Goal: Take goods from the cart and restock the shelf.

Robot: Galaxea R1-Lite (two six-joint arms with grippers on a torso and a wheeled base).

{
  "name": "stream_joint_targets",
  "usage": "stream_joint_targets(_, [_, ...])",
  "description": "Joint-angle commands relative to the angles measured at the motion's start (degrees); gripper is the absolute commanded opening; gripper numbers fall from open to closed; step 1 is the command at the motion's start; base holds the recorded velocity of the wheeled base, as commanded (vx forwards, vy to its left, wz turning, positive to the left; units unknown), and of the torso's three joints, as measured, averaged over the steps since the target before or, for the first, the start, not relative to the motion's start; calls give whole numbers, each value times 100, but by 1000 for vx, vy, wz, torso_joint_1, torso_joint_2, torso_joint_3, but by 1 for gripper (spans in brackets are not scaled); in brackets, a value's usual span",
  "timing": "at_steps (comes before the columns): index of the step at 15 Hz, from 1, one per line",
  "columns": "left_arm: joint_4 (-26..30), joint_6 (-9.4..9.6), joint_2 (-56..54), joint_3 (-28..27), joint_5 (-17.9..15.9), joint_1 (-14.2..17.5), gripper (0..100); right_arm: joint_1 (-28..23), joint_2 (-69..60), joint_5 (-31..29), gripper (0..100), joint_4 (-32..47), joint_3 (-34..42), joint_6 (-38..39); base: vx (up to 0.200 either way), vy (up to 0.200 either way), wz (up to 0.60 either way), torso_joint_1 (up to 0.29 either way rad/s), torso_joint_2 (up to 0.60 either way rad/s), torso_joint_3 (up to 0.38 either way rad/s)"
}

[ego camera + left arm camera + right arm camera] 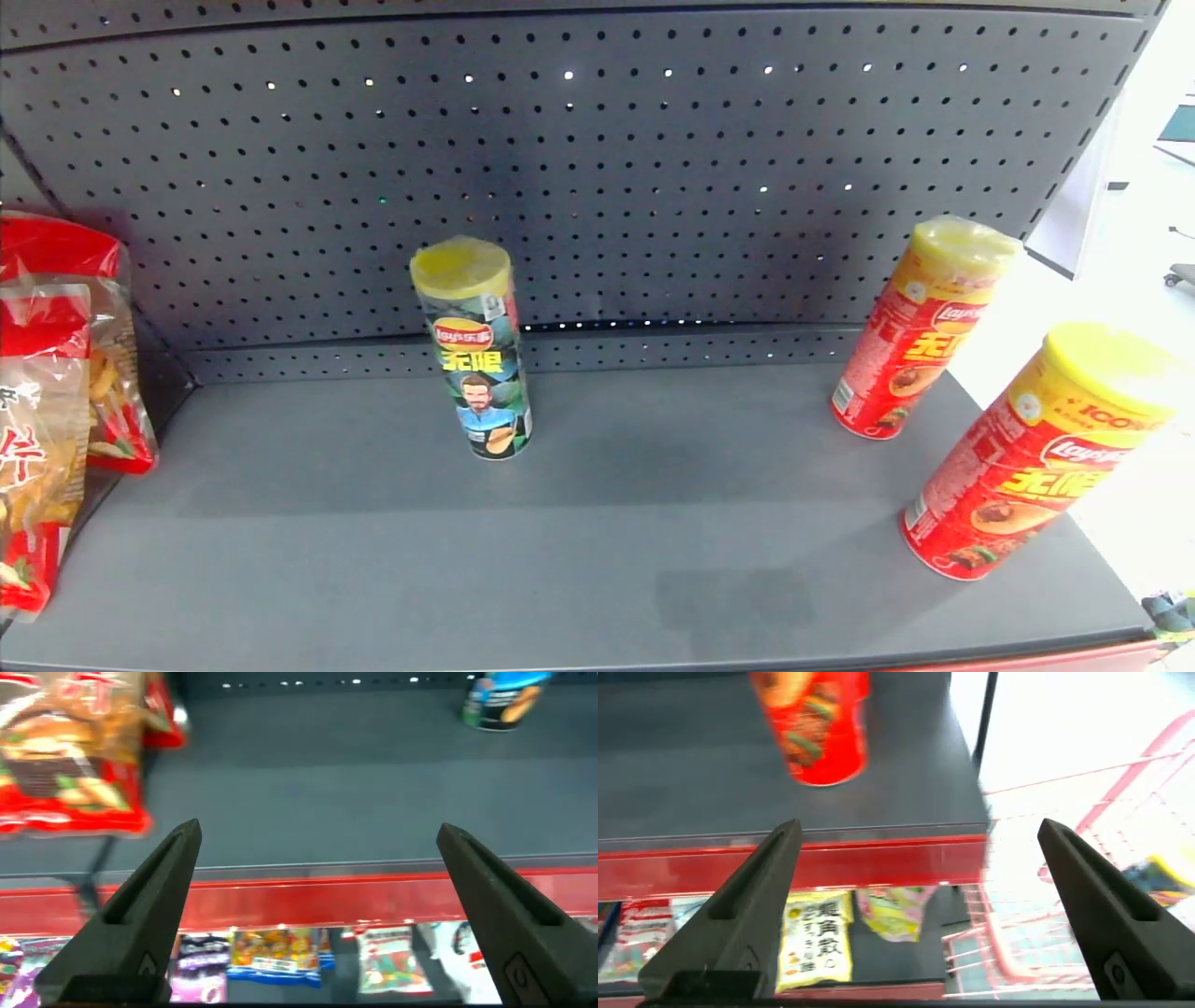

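Observation:
On the grey shelf board [597,523] stand three chip cans with yellow lids: a dark green one [473,347] in the middle near the back, a red one [924,327] at the back right, and a second red one [1032,453] near the front right corner. My left gripper [318,845] is open and empty, held in front of the shelf's red front edge [308,885], with the green can [500,700] far ahead. My right gripper [920,845] is open and empty in front of the shelf's right end, facing the near red can [814,723].
Red snack bags [51,392] fill the shelf's left end. A perforated grey back panel [597,168] closes the rear. Packets [280,952] lie on the lower shelf. A pink wire cart [1120,840] stands beyond the shelf's right end post.

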Motion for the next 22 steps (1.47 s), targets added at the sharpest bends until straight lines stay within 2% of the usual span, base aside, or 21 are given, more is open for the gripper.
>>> stream_joint_targets(1, [-9, 8, 5, 1, 0, 1, 100, 6, 9, 0, 100, -5, 1, 0, 0, -200, 0, 2, 7, -2])
stream_joint_targets(22, [-9, 8, 5, 1, 0, 1, 100, 6, 9, 0, 100, 4, 1, 0, 0, -200, 0, 3, 3, 3])
